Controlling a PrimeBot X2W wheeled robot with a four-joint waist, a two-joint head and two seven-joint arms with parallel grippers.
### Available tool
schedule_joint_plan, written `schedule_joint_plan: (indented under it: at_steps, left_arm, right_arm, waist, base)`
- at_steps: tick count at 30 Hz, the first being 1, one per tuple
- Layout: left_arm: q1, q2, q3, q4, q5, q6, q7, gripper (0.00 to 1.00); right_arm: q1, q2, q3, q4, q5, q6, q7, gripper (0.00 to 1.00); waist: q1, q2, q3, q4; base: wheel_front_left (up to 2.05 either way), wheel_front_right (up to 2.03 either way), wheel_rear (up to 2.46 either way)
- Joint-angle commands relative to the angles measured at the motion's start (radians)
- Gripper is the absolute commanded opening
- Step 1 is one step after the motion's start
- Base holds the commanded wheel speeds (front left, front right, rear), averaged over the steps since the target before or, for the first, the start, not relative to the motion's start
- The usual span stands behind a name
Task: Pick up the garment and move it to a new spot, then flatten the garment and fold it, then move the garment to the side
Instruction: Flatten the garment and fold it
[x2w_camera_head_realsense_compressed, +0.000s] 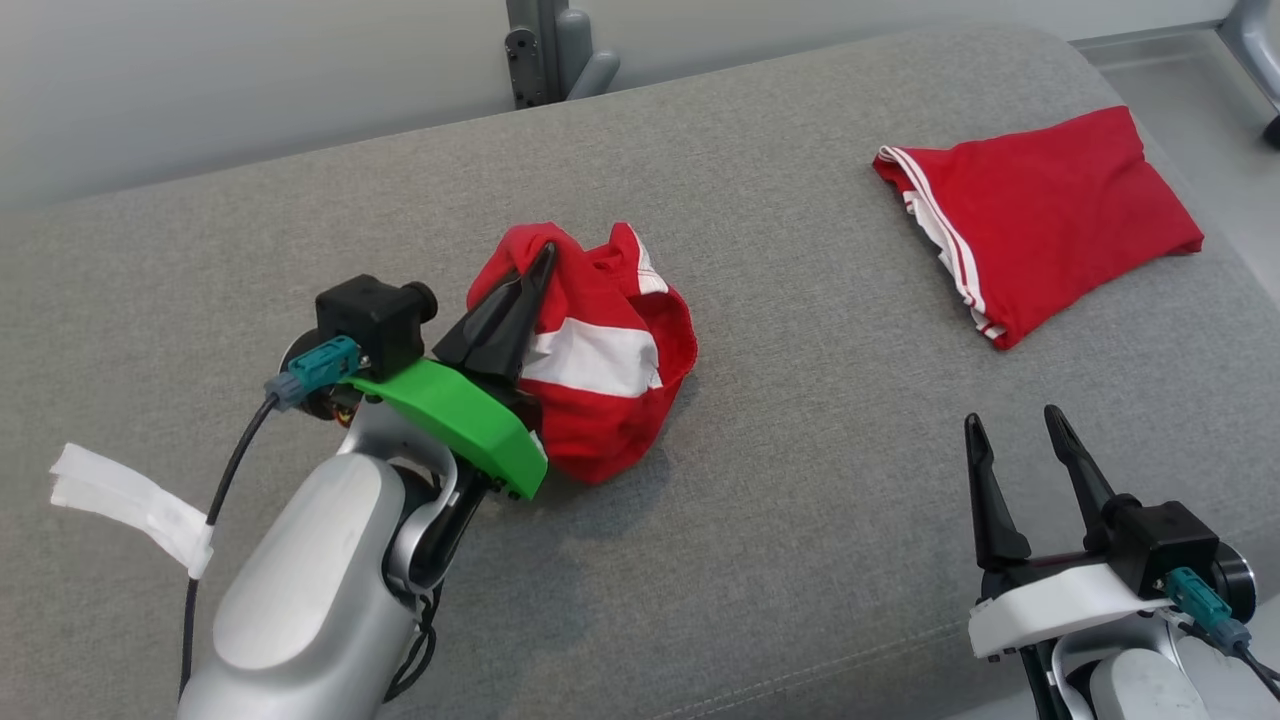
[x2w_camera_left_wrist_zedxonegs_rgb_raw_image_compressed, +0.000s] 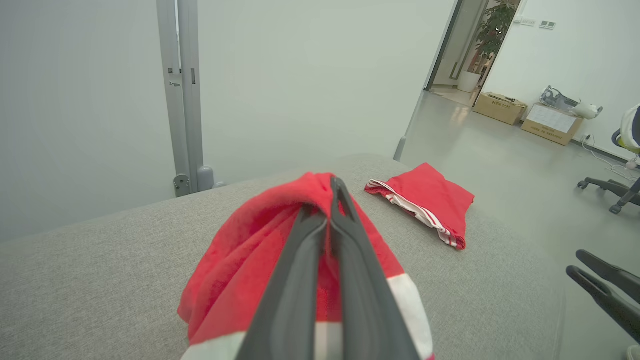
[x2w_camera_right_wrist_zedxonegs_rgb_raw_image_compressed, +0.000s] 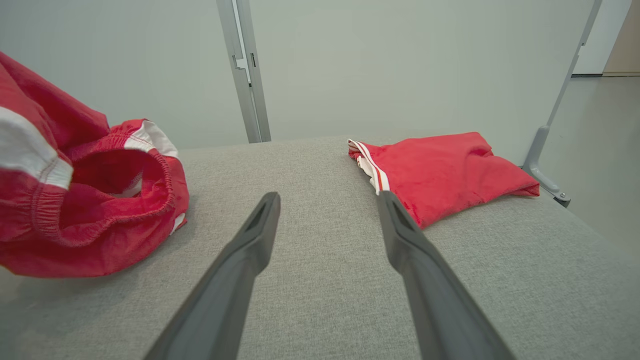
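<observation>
Red garment (x2w_camera_head_realsense_compressed: 600, 370) with white band, bunched on grey cushion (x2w_camera_head_realsense_compressed: 800, 520); left gripper (x2w_camera_head_realsense_compressed: 546, 256) jaws clamped on its upper fold. Right gripper (x2w_camera_head_realsense_compressed: 1010, 420) jaws apart, empty.

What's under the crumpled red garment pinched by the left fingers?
The grey padded surface shows around the garment; anything beneath its bunched folds is covered.

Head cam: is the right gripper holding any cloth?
No, the right gripper stands open and empty over the grey cushion, apart from the crumpled garment and the folded garment.
</observation>
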Motion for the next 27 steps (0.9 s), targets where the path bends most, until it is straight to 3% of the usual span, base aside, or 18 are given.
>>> schedule_joint_plan:
  at_steps: [1,12,21,26,27]
  left_arm:
    - [-0.021,-0.001,0.0,0.003,0.01,-0.001,-0.004,0.0]
    - [-0.084,-0.062,0.043,-0.02,-0.123,0.001,-0.03,0.0]
    - [0.035,0.043,0.013,0.176,-0.084,0.061,0.067,0.0]
    - [0.089,0.061,0.017,0.323,-0.076,0.103,0.052,0.0]
    - [0.093,0.055,0.013,0.34,-0.079,0.095,0.048,0.12]
  right_arm:
    - [-0.011,-0.001,0.0,0.001,0.003,-0.001,-0.003,1.0]
    - [-0.014,-0.001,-0.011,-0.001,0.0,-0.001,-0.003,1.0]
    - [-0.013,-0.001,-0.018,-0.005,0.001,-0.001,-0.003,1.0]
    - [-0.017,-0.001,-0.022,-0.002,0.005,-0.001,-0.003,1.0]
    - [-0.02,-0.001,-0.021,-0.001,0.006,-0.001,-0.003,1.0]
  waist:
    - [0.0,0.0115,0.009,-0.017]
    - [0.0,0.0115,0.015,-0.051]
    - [0.0,0.0115,0.031,-0.05]
    - [0.0,0.0115,0.048,-0.034]
    - [0.0,0.0115,0.05,-0.031]
  base:
    - [0.0,0.0,0.0]
    - [0.0,0.0,0.0]
    - [0.0,0.0,0.0]
    - [0.0,0.0,0.0]
    - [0.0,0.0,0.0]
